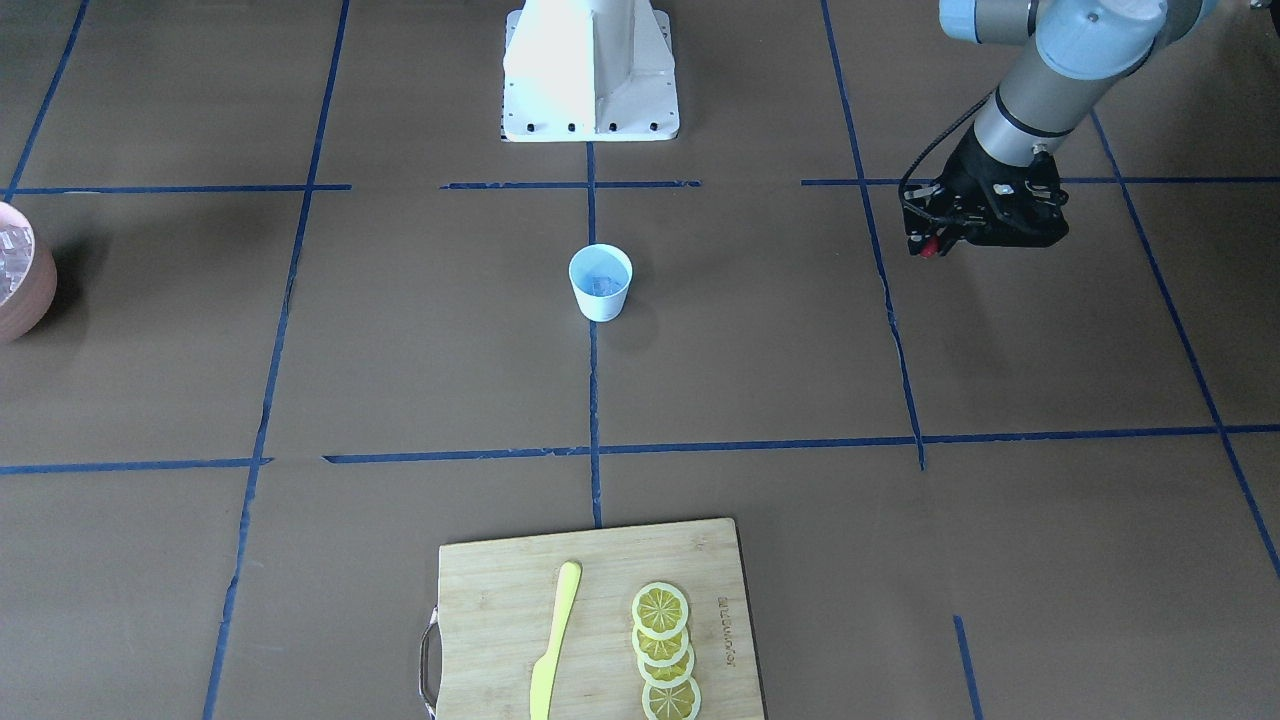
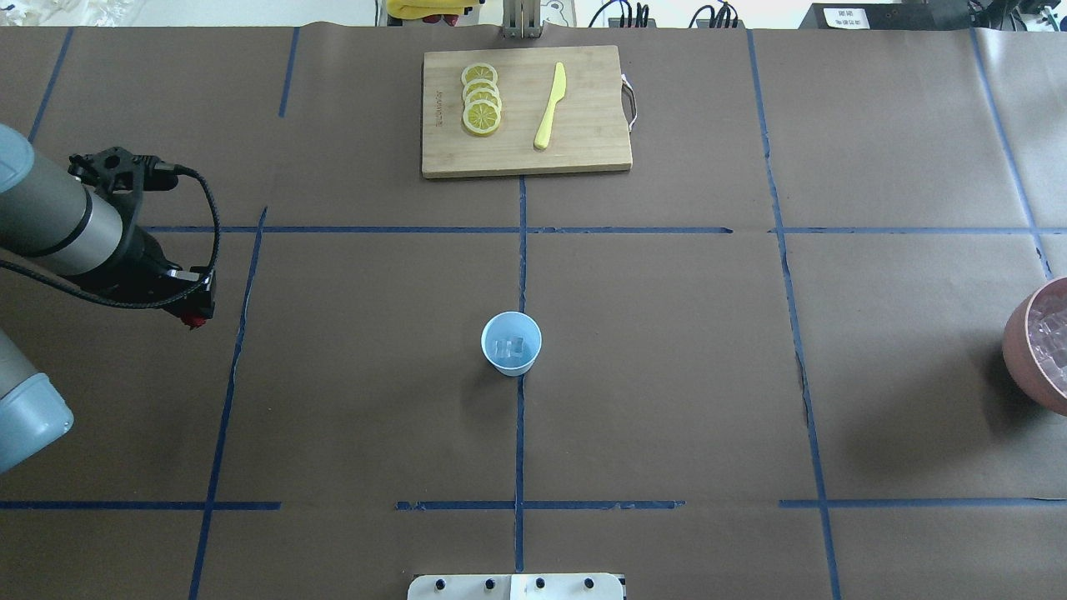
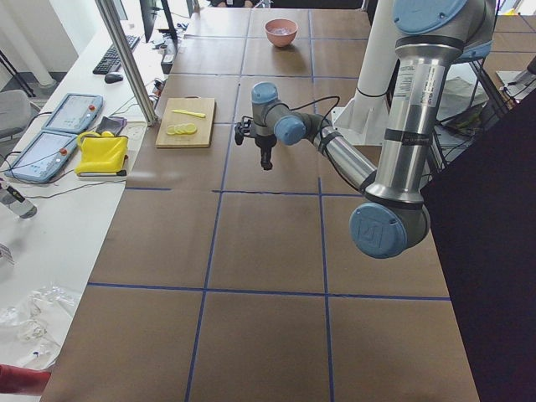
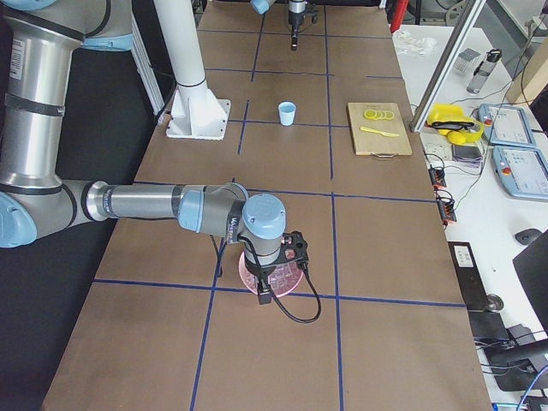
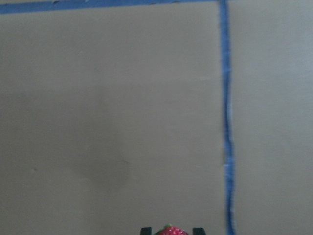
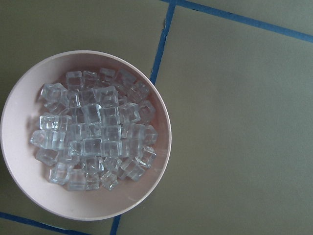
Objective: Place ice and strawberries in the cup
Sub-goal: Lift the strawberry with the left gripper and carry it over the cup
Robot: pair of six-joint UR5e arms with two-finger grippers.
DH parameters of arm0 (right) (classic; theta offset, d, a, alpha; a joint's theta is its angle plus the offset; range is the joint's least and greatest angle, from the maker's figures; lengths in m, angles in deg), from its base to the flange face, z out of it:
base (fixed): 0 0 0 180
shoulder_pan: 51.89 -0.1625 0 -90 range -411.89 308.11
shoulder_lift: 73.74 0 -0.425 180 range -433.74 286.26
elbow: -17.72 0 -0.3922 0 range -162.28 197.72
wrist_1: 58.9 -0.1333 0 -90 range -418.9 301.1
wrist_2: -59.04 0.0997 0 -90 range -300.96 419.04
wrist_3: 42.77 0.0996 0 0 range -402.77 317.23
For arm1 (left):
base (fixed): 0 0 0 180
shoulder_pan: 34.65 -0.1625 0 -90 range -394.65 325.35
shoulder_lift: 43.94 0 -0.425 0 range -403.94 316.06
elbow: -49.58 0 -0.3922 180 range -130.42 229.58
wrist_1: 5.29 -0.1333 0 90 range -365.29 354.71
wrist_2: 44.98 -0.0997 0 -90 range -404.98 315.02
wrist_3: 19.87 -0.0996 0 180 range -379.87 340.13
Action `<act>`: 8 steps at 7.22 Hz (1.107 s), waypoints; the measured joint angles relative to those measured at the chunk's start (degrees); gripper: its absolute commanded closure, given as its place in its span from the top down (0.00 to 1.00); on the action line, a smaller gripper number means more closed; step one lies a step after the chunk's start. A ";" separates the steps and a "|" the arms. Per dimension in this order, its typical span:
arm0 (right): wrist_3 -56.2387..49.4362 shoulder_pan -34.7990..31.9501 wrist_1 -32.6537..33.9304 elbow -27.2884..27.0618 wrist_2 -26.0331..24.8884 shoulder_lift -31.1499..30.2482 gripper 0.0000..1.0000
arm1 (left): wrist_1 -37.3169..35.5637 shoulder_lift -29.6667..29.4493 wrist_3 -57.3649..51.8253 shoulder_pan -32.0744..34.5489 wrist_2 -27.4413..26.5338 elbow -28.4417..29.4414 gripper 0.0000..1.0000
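The small pale blue tapered cup [image 2: 511, 343] stands upright at the middle of the brown paper-covered table [image 2: 667, 400], we judge so that either arm can reach it; a few clear ice cubes [image 2: 509, 347] already lie inside. The left gripper [image 2: 197, 316] hangs over bare paper near the table's left edge, well apart from the cup. Its jaws are narrowed onto the tiny red strawberry [image 5: 171, 230], pinched between the two black fingertips [image 5: 197, 230], so we take the berry to be next for the cup. The right gripper [image 4: 264, 294] hovers over the pink-brown bowl [image 6: 17, 117] of ice at the right edge; whether its jaws are spread or pressed together we cannot tell.
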 measured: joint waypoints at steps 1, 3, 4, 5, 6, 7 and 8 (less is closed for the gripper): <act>0.00 0.00 -0.07 0.01 -0.01 0.00 0.99 | -4.15 -5.05 4.31 -1.89 -0.25 -0.45 0.00; 0.00 0.00 -0.11 0.07 -0.02 0.00 0.99 | -7.96 -14.74 14.98 -8.73 -3.89 2.33 0.00; 0.00 0.00 -0.11 0.08 -0.01 0.00 0.99 | -8.30 -20.41 19.63 -11.10 -5.58 6.72 0.00; 0.02 0.00 -0.11 0.09 0.03 -0.01 0.99 | -8.14 -27.02 23.76 -13.10 -7.58 13.02 0.00; 0.06 0.00 -0.11 0.09 0.06 0.02 0.99 | -7.67 -31.85 26.48 -14.61 -9.14 18.09 0.00; 0.08 0.00 -0.11 0.09 0.06 0.03 0.99 | -7.01 -34.64 28.22 -15.51 -9.83 20.95 0.00; 0.08 0.00 -0.11 0.09 0.06 0.03 0.99 | -6.21 -36.54 29.69 -16.30 -10.11 22.87 0.03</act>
